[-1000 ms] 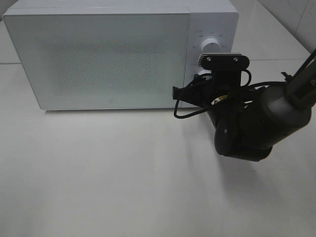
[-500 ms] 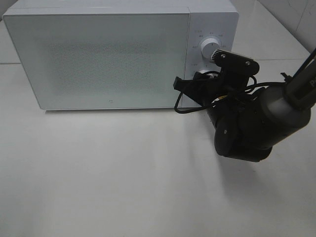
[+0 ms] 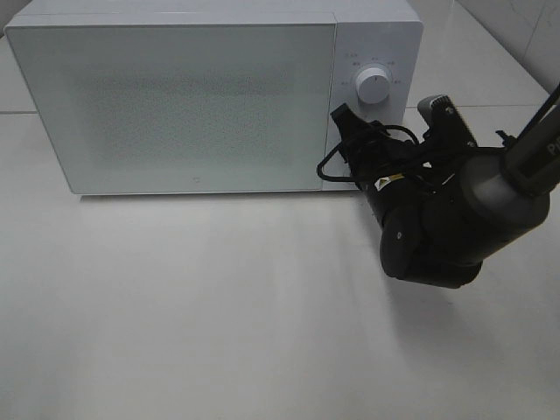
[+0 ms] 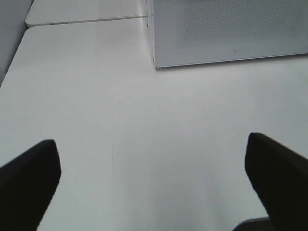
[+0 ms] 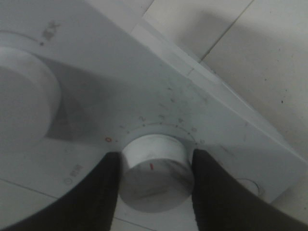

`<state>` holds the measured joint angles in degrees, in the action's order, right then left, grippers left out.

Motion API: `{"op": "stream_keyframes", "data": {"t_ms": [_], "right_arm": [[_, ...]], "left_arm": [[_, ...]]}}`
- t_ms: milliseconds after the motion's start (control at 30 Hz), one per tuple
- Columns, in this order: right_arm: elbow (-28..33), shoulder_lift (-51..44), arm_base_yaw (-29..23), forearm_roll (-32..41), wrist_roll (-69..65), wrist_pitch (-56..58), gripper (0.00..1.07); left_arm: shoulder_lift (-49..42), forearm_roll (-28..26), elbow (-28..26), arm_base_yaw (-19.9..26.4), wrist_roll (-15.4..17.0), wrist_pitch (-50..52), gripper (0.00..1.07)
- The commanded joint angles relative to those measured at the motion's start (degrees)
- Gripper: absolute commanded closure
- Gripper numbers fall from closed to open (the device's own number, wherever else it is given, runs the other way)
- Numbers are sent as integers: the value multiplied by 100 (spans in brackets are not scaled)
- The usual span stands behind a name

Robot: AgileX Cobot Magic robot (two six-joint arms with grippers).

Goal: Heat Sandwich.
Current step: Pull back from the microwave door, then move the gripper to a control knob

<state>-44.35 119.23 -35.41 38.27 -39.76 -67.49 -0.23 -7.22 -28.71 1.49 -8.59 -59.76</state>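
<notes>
Right gripper [image 5: 156,156] clamps the round white lower knob [image 5: 156,179] of the white microwave [image 3: 175,105], with the knob axis along the wrist. Left gripper [image 4: 153,178] gapes empty, farther off.

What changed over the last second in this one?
The right gripper, fingers clamped on the lower knob, rolled clockwise as the high camera sees it. This swung its wrist camera mount aside and uncovered the upper knob. The microwave door stayed closed; the left gripper stayed open.

I see a white, matte table [image 3: 219,332]. A white microwave [image 3: 175,105] stands on its far side, door shut.
</notes>
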Motion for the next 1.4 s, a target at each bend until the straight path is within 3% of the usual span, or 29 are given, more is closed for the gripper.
{"op": "stream_keyframes", "data": {"t_ms": [33,900,1400], "right_arm": [[-57,-52,11,-241,-848,-57,84],[-57,-52,11,-367,-4870,-57,83],[-57,-52,0,-441,-4750,-57,81]], "left_arm": [[-149,-52,17,-29,11,63,5],[-149,-52,17,-29,11,63,5],[-149,-52,17,-29,11,63,5]]}}
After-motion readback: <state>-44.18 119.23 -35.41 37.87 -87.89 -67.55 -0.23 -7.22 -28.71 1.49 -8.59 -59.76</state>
